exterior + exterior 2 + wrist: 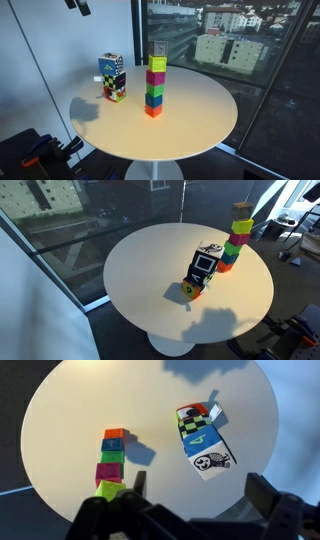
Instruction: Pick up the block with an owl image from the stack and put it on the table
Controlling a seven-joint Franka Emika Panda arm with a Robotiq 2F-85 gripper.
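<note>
The stack (202, 438) of picture-printed cubes stands on the round white table (80, 410), left of the middle in an exterior view (112, 78) and near the centre in an exterior view (203, 272). Its top block (212, 461) shows a black-and-white owl on a white face. Below it are blue and checkered faces. My gripper (198, 485) hangs high above the table, open and empty, its two dark fingers at the bottom of the wrist view, apart from the stack. Its tip shows at the top edge of an exterior view (79, 6).
A taller tower of plain bright cubes (155, 85) stands beside the stack; it also shows in the other views (234, 242) (112, 463). Large windows sit close behind the table. Dark equipment (35, 150) stands on the floor by the table edge.
</note>
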